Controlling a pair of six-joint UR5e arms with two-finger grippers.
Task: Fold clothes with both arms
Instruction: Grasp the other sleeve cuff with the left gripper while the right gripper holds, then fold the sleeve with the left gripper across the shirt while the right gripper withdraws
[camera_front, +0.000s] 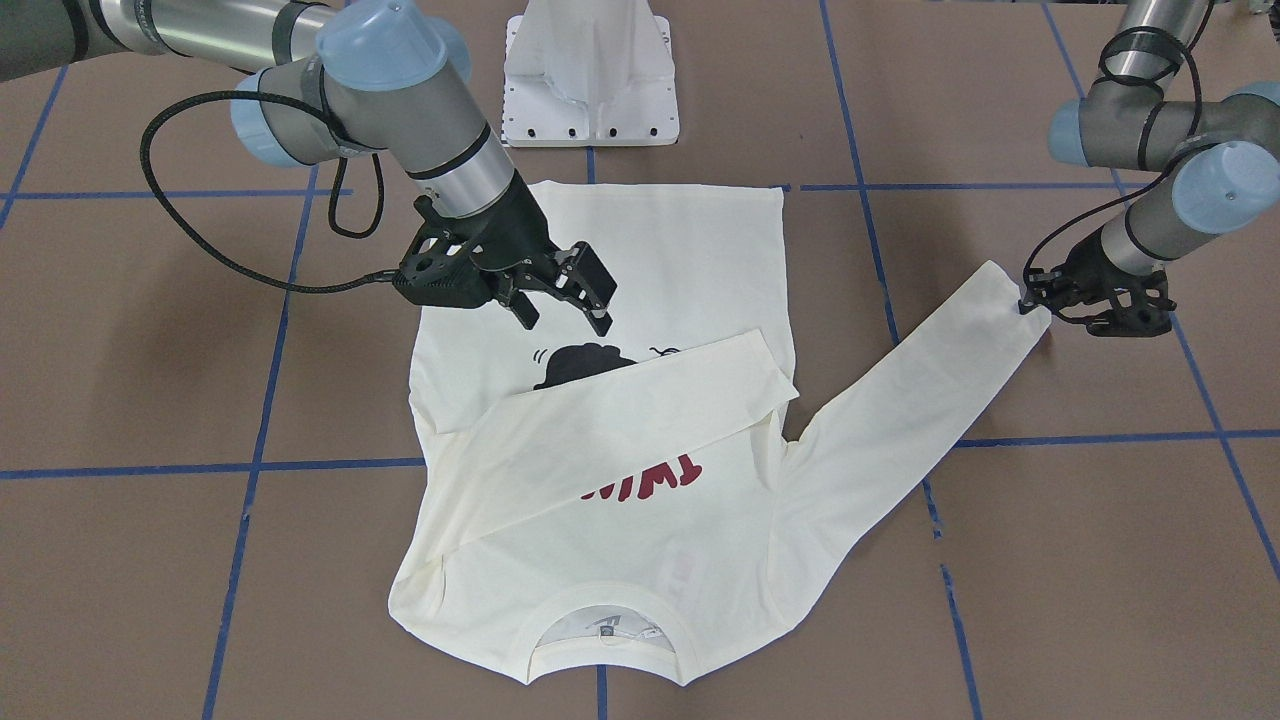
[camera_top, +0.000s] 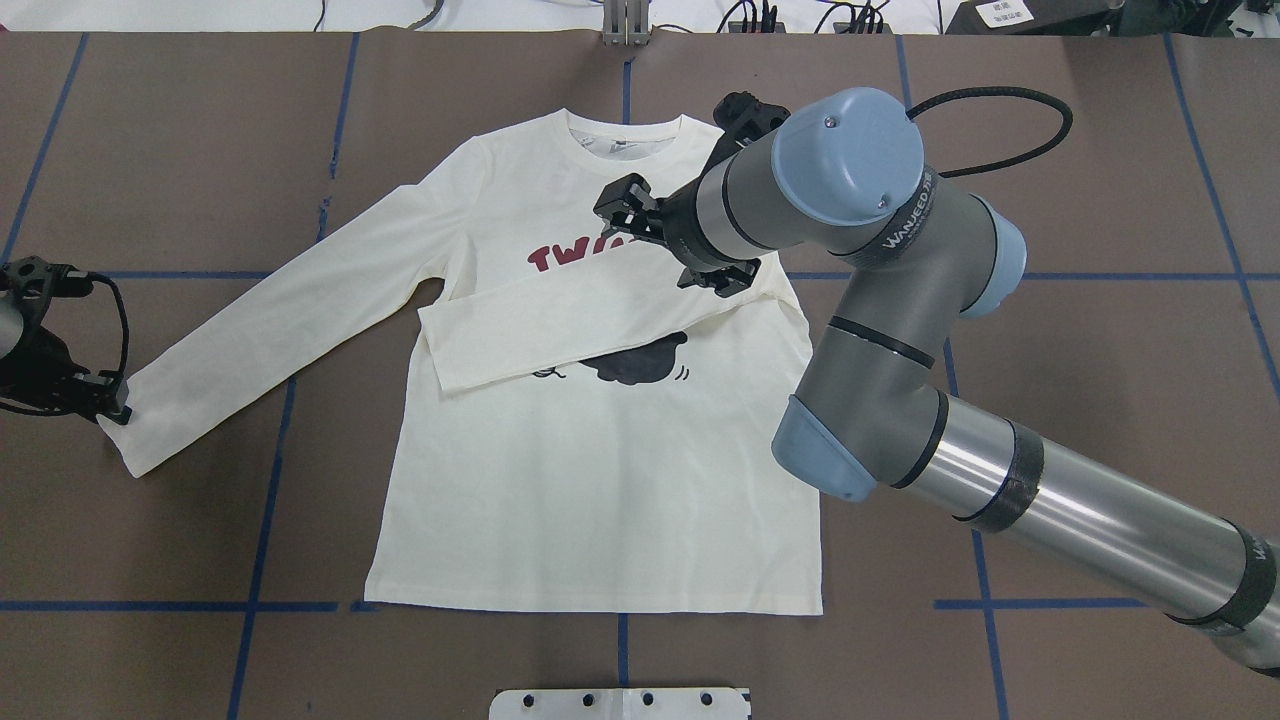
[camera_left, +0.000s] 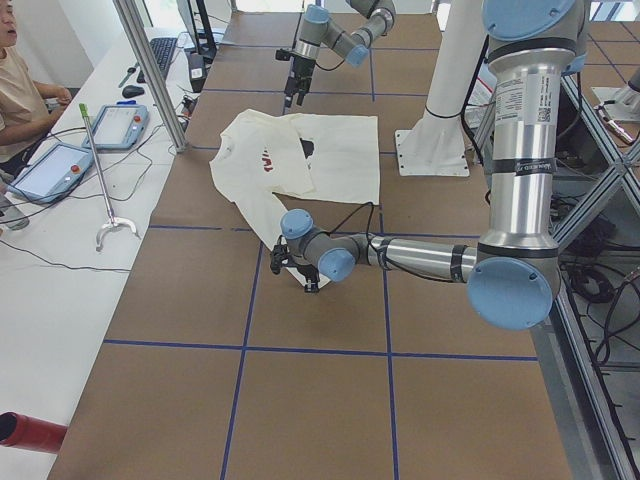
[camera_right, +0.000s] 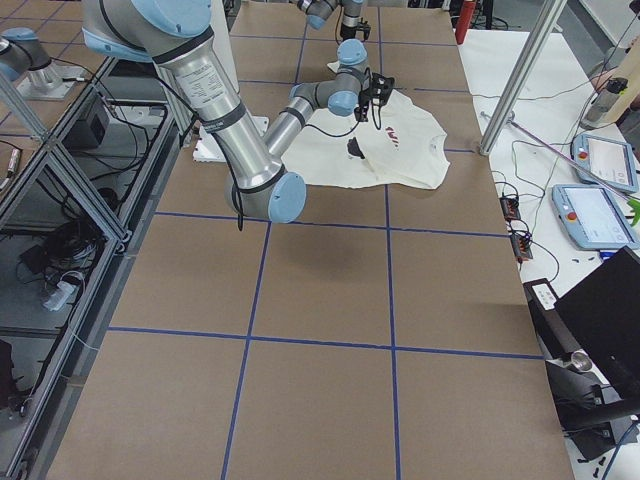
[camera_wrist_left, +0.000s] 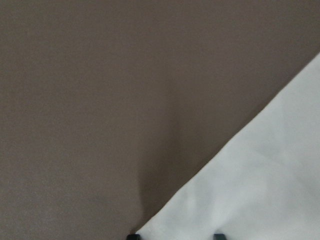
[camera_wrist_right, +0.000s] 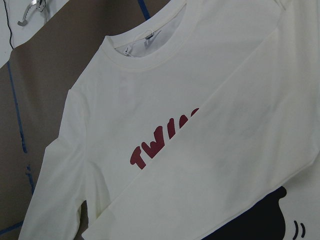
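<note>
The cream long-sleeved T-shirt (camera_top: 600, 480) lies flat, print side up, collar (camera_top: 625, 135) away from the robot. One sleeve (camera_top: 590, 325) is folded across the chest and covers part of the red lettering (camera_top: 560, 257) and the black cat print (camera_top: 640, 362). The other sleeve (camera_top: 290, 310) stretches out flat to the robot's left. My right gripper (camera_front: 563, 312) is open and empty, well above the shirt's chest. My left gripper (camera_front: 1030, 300) sits low at that sleeve's cuff (camera_front: 1010, 300). In the left wrist view the cuff cloth (camera_wrist_left: 260, 190) fills the lower right. I cannot tell whether the jaws clamp it.
The brown table (camera_top: 1050, 420) has a grid of blue tape lines (camera_top: 270, 520). The white pedestal base (camera_front: 590, 75) stands behind the shirt's hem. An operator (camera_left: 15, 90) sits at a side bench with tablets (camera_left: 115, 125). A metal post (camera_left: 150, 70) stands at the table's edge.
</note>
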